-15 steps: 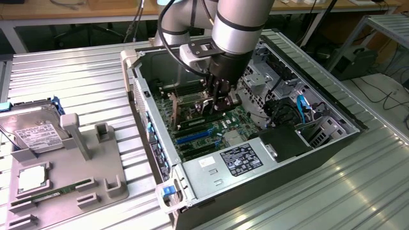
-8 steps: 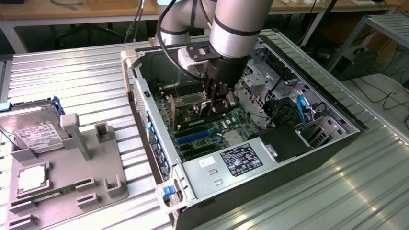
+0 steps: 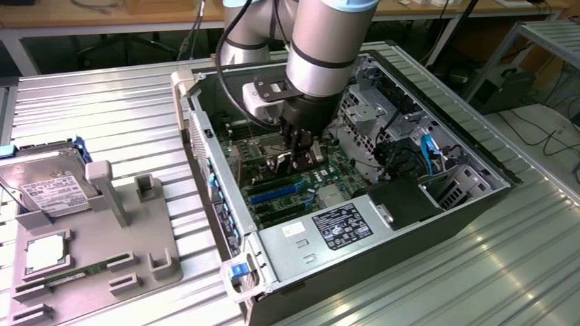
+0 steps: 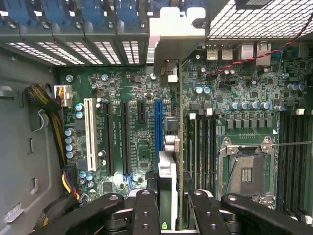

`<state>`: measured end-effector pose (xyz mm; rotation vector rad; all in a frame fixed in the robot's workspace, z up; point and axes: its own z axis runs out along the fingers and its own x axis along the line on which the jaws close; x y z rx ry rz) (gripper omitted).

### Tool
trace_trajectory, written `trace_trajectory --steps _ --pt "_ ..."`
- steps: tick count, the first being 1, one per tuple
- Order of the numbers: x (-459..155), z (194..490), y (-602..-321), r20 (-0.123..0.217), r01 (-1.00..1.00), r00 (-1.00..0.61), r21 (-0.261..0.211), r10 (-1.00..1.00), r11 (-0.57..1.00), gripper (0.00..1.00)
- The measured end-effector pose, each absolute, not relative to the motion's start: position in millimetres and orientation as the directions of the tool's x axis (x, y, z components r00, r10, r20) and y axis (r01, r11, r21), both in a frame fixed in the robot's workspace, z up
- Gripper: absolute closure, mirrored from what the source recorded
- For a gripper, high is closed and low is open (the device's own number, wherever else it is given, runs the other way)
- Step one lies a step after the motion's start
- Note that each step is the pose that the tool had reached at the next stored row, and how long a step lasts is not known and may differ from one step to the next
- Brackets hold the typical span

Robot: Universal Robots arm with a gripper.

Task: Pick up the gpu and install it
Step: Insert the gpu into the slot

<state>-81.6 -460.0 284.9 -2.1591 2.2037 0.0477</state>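
My gripper (image 3: 297, 161) reaches down into the open computer case (image 3: 426, 115), just above the motherboard (image 3: 308, 190). It is shut on the gpu (image 3: 311, 155), which stands on edge between the fingers. In the wrist view the gpu (image 4: 167, 174) runs edge-on from the gripper (image 4: 171, 203) to its silvery end bracket (image 4: 176, 34) at the case's rear slot openings. The card hangs over the motherboard (image 4: 142, 142) next to the blue expansion slot (image 4: 158, 125). Whether its edge touches a slot I cannot tell.
A grey fixture tray (image 3: 100, 251) sits on the metal table at the exterior view's left, with a silver hard drive (image 3: 50, 190) and a green memory stick (image 3: 68, 277) on it. Inside the case are the power supply (image 3: 340, 227), drive cages (image 3: 367, 109), yellow cables (image 4: 46, 105) and the processor socket (image 4: 244, 171).
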Motion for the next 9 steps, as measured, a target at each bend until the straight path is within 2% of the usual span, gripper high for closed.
trace_trajectory --steps 2,3,9 --pt "-87 281 -466 -0.065 -0.999 -0.031 -0.015 -0.997 0.032 0.72" --pt "-87 277 -468 -0.064 -0.999 -0.044 0.025 -0.997 0.042 0.72" --pt "-92 264 -470 -0.064 -0.999 -0.044 0.018 -0.997 0.043 0.72"
